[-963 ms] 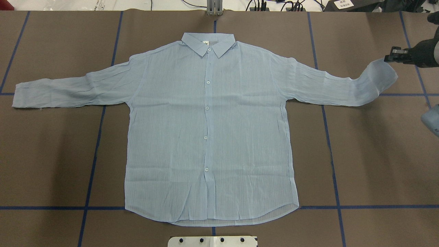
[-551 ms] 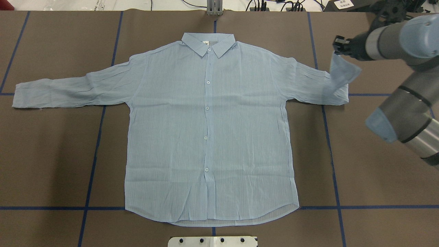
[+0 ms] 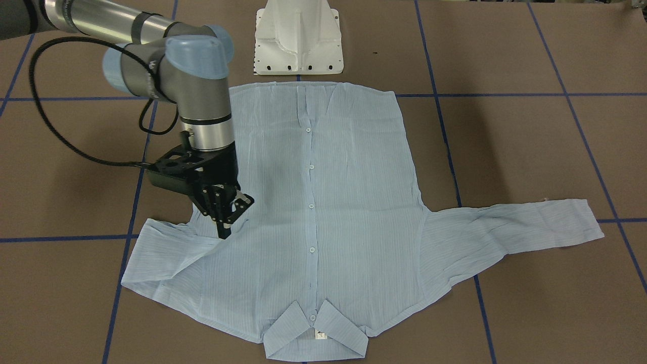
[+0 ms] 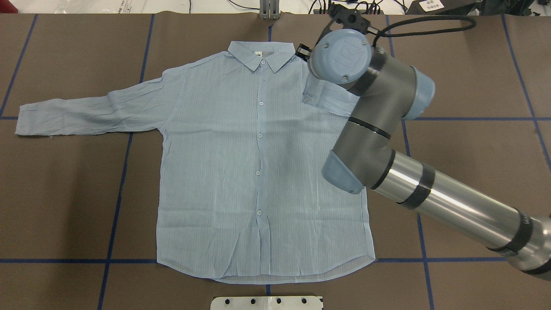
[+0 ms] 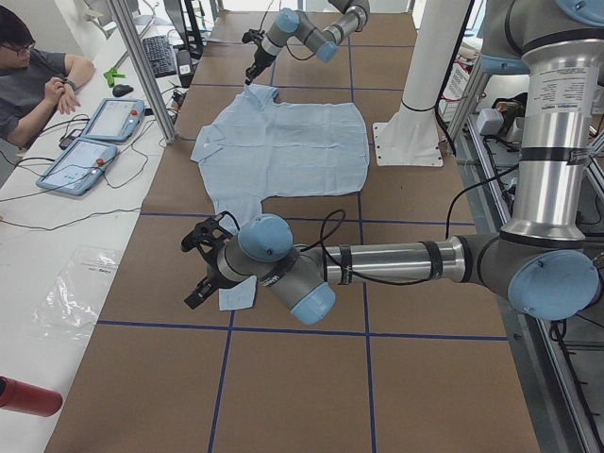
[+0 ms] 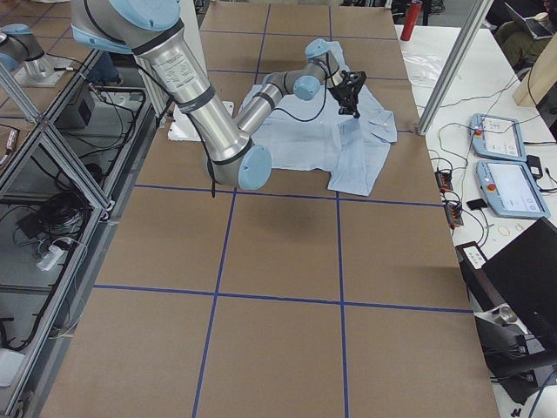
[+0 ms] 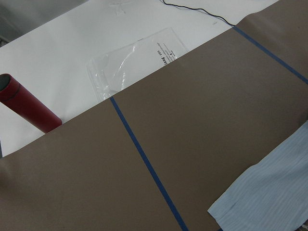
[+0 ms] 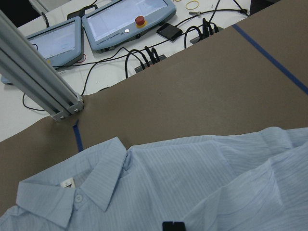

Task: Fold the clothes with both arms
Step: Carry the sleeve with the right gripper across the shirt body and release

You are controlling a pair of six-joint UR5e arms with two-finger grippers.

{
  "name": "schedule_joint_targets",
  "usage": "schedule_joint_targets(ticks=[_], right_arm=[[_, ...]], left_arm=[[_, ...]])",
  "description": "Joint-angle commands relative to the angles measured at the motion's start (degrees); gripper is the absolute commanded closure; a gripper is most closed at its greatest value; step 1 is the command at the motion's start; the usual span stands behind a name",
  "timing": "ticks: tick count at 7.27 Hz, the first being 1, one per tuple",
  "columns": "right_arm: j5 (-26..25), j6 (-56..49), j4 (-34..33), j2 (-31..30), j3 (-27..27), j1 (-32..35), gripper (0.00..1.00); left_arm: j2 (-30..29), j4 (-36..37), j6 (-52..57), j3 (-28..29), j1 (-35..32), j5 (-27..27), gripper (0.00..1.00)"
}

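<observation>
The pale-blue striped shirt (image 4: 258,172) lies flat and buttoned on the brown table, collar (image 4: 261,54) at the far side. Its left sleeve (image 4: 86,114) is stretched out. The right sleeve (image 3: 167,253) is folded back over the right shoulder. My right gripper (image 3: 223,230) is shut on the sleeve's cuff, tips held above the shirt beside the collar; in the overhead view (image 4: 302,51) the wrist mostly hides it. My left gripper (image 5: 200,291) hovers just beyond the left cuff (image 5: 238,294); it is open. That cuff shows in the left wrist view (image 7: 269,197).
The white pedestal base (image 3: 298,40) stands at the shirt's hem side. Blue tape lines (image 4: 116,206) grid the table. Beyond the far edge are an aluminium post (image 8: 33,77), teach pendants (image 8: 125,21), a red cylinder (image 7: 24,108), a plastic bag (image 7: 134,57) and a seated operator (image 5: 38,85).
My right arm has swept in from the table's right end toward the collar, carrying the right cuff. The sleeve, stretched out before, now lies folded over the right shoulder.
</observation>
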Motion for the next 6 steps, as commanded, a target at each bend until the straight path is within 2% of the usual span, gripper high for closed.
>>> schedule_joint_targets(ticks=[1,2,3,4,5,6], right_arm=[[-1.58,-0.36,-0.18,8.67,-6.55,-2.66,1.00],[-4.54,-0.72,0.25,11.31,-8.92,-4.15,1.00],[-6.13,-0.81,1.47,15.95,-14.08,-5.64,1.00],[-6.06,-1.42,3.57,18.08,-18.74,-6.53,1.00],[-6.15,-3.69,7.34,18.37,-21.13,-7.49,1.00],[-6.15,-4.32,7.72,20.54,-23.59,-8.20,1.00]], left_arm=[[0.00,0.00,-0.09,0.00,0.00,0.02,0.00],[0.00,0.09,-0.09,0.00,0.00,0.02,0.00],[0.00,0.09,-0.09,0.00,0.00,0.02,0.00],[0.00,0.00,-0.09,0.08,0.00,0.02,0.00],[0.00,0.09,-0.09,0.09,0.00,0.02,0.00],[0.00,0.09,-0.09,0.09,0.00,0.02,0.00]])
